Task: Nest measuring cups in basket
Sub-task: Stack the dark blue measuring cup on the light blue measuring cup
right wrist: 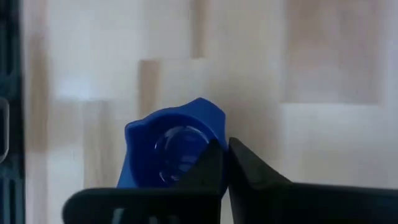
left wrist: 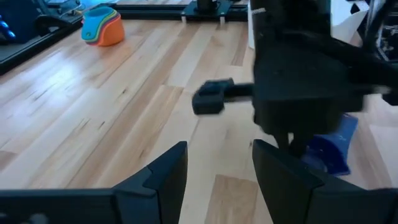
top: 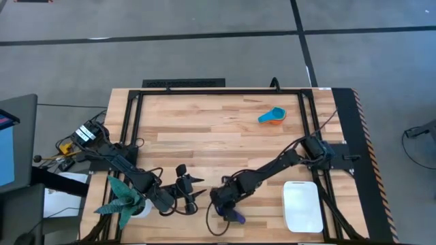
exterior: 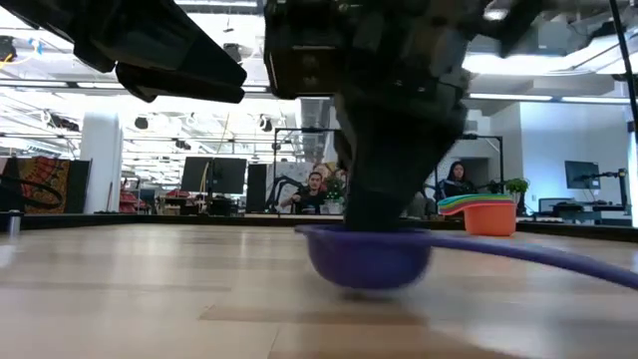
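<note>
A dark blue measuring cup (top: 236, 217) sits near the table's near edge; in the low view, the cup (exterior: 367, 257) stands with its bowl on the wood and its long handle (exterior: 538, 255) pointing to the right. My right gripper (top: 227, 206) reaches down from above and is shut on it. My left gripper (top: 189, 184) hovers open just to the left, touching nothing, with the cup (left wrist: 328, 152) ahead of its fingers. The other cups form a nested stack (top: 272, 116), teal on top and orange below, near the far edge. The white basket (top: 303, 205) lies at the right near corner. My right gripper (right wrist: 227, 163) holds the dark blue cup by the rim of its bowl (right wrist: 214, 127), apparently one finger (right wrist: 208, 165) inside the bowl and the other (right wrist: 255, 171) outside. The fingers come from above, pointing down. The bowl's underside (exterior: 364, 287) rests on the table, upright.
A teal spiky plant in a white pot (top: 127, 199) stands at the near left corner, close to my left arm. Black rails (top: 218, 92) frame the tabletop. Bare wood spreads across the middle between the stack and the arms. People sit in the room beyond.
</note>
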Controlling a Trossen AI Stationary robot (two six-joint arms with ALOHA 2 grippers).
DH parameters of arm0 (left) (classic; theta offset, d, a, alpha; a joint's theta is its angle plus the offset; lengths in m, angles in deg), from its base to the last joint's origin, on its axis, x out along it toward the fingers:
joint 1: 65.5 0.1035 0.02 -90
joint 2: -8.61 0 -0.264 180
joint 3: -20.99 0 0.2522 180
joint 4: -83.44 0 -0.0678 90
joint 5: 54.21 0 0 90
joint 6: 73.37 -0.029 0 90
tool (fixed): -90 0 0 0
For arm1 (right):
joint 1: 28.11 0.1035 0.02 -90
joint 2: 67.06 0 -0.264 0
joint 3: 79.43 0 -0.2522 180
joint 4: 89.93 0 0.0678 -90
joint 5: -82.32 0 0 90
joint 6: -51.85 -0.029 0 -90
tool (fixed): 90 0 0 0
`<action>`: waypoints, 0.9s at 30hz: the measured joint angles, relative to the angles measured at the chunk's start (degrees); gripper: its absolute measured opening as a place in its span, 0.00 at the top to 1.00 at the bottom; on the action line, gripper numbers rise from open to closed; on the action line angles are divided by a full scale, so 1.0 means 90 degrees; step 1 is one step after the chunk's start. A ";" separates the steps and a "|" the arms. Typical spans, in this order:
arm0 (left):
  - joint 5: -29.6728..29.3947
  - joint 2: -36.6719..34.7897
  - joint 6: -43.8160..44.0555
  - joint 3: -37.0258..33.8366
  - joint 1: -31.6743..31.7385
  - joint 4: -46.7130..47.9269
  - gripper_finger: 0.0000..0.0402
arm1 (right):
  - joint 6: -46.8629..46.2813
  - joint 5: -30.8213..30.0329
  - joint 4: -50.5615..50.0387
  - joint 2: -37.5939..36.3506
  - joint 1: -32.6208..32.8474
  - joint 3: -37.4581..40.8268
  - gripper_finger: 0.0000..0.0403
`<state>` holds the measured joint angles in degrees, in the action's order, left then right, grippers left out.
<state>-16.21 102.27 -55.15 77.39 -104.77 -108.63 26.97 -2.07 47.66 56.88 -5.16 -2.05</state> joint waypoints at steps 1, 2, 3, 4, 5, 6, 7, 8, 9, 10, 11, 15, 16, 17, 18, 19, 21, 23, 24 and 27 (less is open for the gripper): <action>-0.0044 0.0000 0.0000 0.0000 0.0002 -0.0001 0.57 | -0.0186 -0.0106 -0.0114 -0.0041 -0.0039 0.0000 0.95; -0.0129 0.0001 0.0000 0.0000 0.0007 -0.0001 0.57 | -0.0311 -0.0287 -0.0327 -0.0120 -0.0072 0.0001 0.94; -0.0214 0.0000 -0.0007 0.0000 0.0017 0.0000 0.57 | -0.0382 -0.0476 -0.0611 -0.0234 -0.0108 0.0013 0.93; -0.0277 0.0000 -0.0033 0.0000 0.0029 0.0009 0.57 | -0.0401 -0.0654 -0.0876 -0.0364 -0.0156 0.0015 0.93; -0.0303 0.0000 -0.0056 0.0000 0.0044 0.0040 0.57 | -0.0429 -0.0818 -0.1019 -0.0505 -0.0211 0.0012 0.93; -0.0308 0.0001 -0.0061 -0.0001 0.0073 0.0057 0.57 | -0.0528 -0.1027 -0.1227 -0.0669 -0.0275 0.0022 0.94; -0.0300 0.0002 -0.0056 -0.0002 0.0114 0.0065 0.57 | -0.0657 -0.1222 -0.1382 -0.0866 -0.0349 0.0086 0.96; -0.0279 0.0002 -0.0012 -0.0002 0.0154 0.0095 0.57 | -0.0759 -0.1365 -0.1474 -0.1069 -0.0441 0.0186 0.97; -0.0270 0.0002 0.0045 -0.0002 0.0186 0.0136 0.57 | -0.0852 -0.1469 -0.1514 -0.1299 -0.0548 0.0331 0.97; -0.0271 0.0002 0.0059 -0.0002 0.0222 0.0167 0.57 | -0.0931 -0.1583 -0.1502 -0.1549 -0.0665 0.0496 0.97; -0.0266 0.0005 0.0062 -0.0002 0.0261 0.0176 0.57 | -0.1024 -0.1713 -0.1498 -0.1825 -0.0786 0.0713 0.97; -0.0240 0.0005 0.0168 -0.0005 0.0365 0.0293 0.57 | -0.1575 -0.2221 -0.1471 -0.3012 -0.1360 0.1683 0.95; -0.0194 0.0005 0.0180 -0.0005 0.0387 0.0299 0.57 | -0.1776 -0.2350 -0.1467 -0.3297 -0.1522 0.1946 0.95; -0.0139 0.0005 0.0208 -0.0005 0.0410 0.0311 0.57 | -0.1966 -0.2409 -0.1406 -0.3590 -0.1703 0.2216 0.95; -0.0090 0.0005 0.0215 -0.0005 0.0442 0.0331 0.57 | -0.2139 -0.2458 -0.1377 -0.3892 -0.1884 0.2493 0.95; -0.0078 0.0005 0.0226 -0.0005 0.0472 0.0340 0.57 | -0.2323 -0.2535 -0.1352 -0.4176 -0.2066 0.2749 0.95; -0.0085 0.0005 0.0272 -0.0005 0.0511 0.0376 0.57 | -0.2735 -0.2805 -0.1252 -0.4707 -0.2417 0.3231 0.95; -0.0080 0.0005 0.0278 -0.0005 0.0573 0.0404 0.57 | -0.3103 -0.3058 -0.1252 -0.5200 -0.2773 0.3672 0.95; -0.0076 0.0005 0.0279 -0.0005 0.0600 0.0423 0.57 | -0.3280 -0.3183 -0.1215 -0.5406 -0.2923 0.3857 0.94; -0.0062 0.0005 0.0296 -0.0005 0.0699 0.0467 0.57 | -0.3676 -0.3423 -0.1152 -0.5997 -0.3446 0.4390 0.90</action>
<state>-16.77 102.32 -52.49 77.34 -98.48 -104.43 -6.11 -32.87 37.29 2.91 -36.18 37.47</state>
